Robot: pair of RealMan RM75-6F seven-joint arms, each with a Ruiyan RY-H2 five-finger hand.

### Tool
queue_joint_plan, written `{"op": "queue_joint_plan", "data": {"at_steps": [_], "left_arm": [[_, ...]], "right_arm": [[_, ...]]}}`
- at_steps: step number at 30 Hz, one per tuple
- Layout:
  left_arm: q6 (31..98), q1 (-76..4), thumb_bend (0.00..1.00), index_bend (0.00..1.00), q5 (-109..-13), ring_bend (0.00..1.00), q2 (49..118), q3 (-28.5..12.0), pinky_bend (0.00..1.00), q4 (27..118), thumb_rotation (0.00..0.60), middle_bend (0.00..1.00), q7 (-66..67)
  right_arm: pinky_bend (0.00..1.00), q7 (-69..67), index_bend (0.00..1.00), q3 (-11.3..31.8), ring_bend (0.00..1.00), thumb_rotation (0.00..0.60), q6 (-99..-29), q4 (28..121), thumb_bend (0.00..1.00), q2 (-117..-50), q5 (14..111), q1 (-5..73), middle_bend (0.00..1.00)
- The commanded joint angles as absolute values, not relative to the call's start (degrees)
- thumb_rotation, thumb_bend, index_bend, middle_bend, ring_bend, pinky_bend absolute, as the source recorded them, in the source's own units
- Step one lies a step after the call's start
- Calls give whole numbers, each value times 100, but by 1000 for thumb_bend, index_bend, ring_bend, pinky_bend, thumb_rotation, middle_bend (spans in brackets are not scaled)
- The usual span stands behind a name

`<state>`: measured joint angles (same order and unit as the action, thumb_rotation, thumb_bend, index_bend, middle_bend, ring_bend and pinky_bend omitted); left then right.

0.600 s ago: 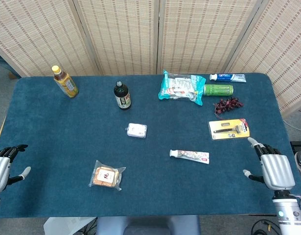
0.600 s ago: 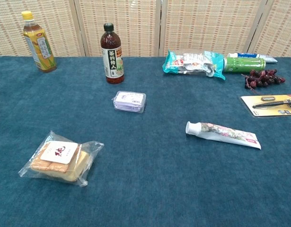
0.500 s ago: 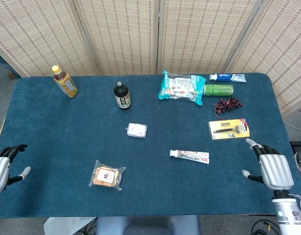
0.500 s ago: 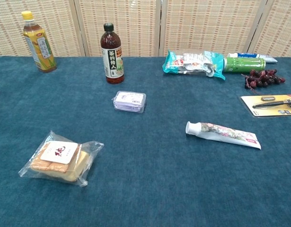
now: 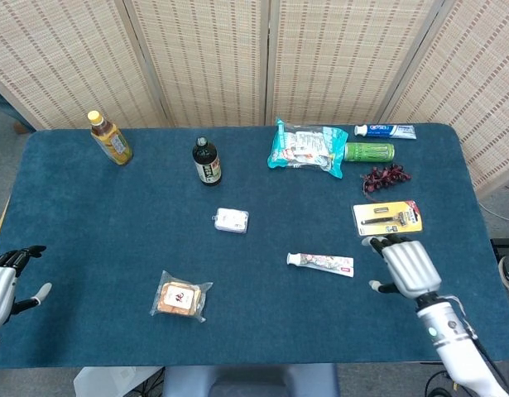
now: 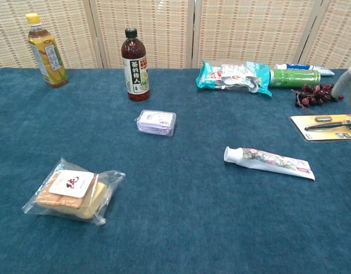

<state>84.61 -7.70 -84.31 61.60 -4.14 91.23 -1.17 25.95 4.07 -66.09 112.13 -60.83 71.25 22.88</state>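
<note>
While the right hand (image 5: 407, 266) hovers open and empty at lower right between the razor card (image 5: 388, 218) and toothpaste tube (image 5: 321, 263), the left hand (image 5: 1, 285) hovers open, holding nothing, at the surface's (image 5: 113, 223) lower-left edge.

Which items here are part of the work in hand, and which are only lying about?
In hand:
right hand, open, nothing held
razor pack, just beyond its fingers
toothpaste tube, beside it

Lying about:
left hand, open at the table edge
grapes
green can
snack bag
dark bottle
yellow-capped bottle
small box
biscuit pack
</note>
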Motion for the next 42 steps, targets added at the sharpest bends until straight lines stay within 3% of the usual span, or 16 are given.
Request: {"op": "queue_joint_plan", "data": {"at_steps": [1,6,12,16,34,42], "left_arm": [[8484,-748,219,248,-8434,299,6158,-407,313,9112,600,343,-142],[8528,-689,219,248,-8425,299,6123,-387,312,9114,600,343,-193],[8534,-631,219,248,-8410,299,6082,-352,313,9109,600,343,-245],[8522,-616,219,248,-8406,299,6083,-344,313,9077,600,342,-293],[8472,-623,220,248,-8432,298,6135,-350,312,8939,600,342,-458],[8477,-609,219,248,-8423,298,6147,-356,314,8907,600,342,-489]], "right_arm": [[419,2946,352,677,310,600,-5986,10945,209,-6471,6617,2852,425],[419,3428,393,779,310,600,-5525,10504,301,-6996,6111,3397,439],[419,3739,393,789,310,600,-5275,10035,299,-7576,5551,3815,442],[419,3884,406,712,319,600,-5221,9777,216,-7876,5270,3994,460],[418,3982,448,560,349,600,-5355,9104,185,-8482,4806,4312,497],[419,4090,447,543,350,600,-5294,8957,265,-8679,4585,4502,497]]}}
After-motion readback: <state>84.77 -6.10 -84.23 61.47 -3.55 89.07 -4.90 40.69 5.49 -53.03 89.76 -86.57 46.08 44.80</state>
